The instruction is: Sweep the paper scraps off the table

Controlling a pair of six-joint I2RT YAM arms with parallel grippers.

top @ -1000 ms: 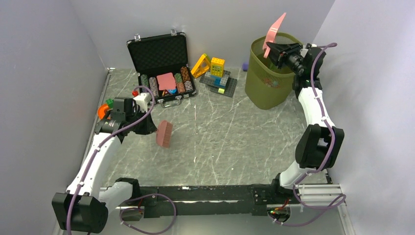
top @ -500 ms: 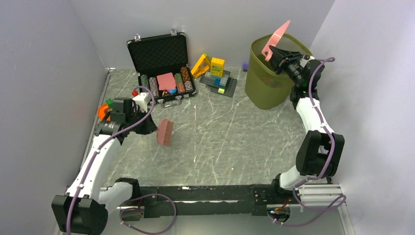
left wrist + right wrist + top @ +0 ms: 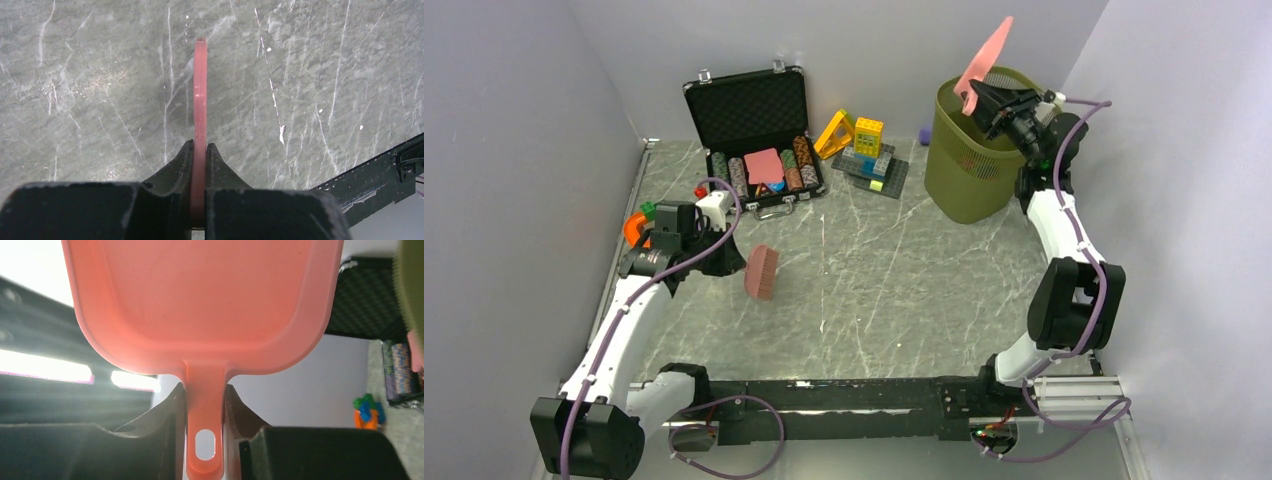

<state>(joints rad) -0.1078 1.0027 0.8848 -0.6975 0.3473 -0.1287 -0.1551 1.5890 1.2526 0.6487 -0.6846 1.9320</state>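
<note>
While over one table, one brush

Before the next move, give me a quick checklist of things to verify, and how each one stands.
1. Grip on the dustpan: ok, handle clamped between the right fingers.
2. Pan over the bin: ok, tilted up above its green rim in the top view.
3. Pan emptied: ok, the face the right wrist camera sees carries nothing.
4. Grip on the brush: ok, handle clamped between the left fingers.
5. Any paper scraps left on the table: cannot tell; none stand out from above, and pale flecks in the left wrist view may be veining.
</note>
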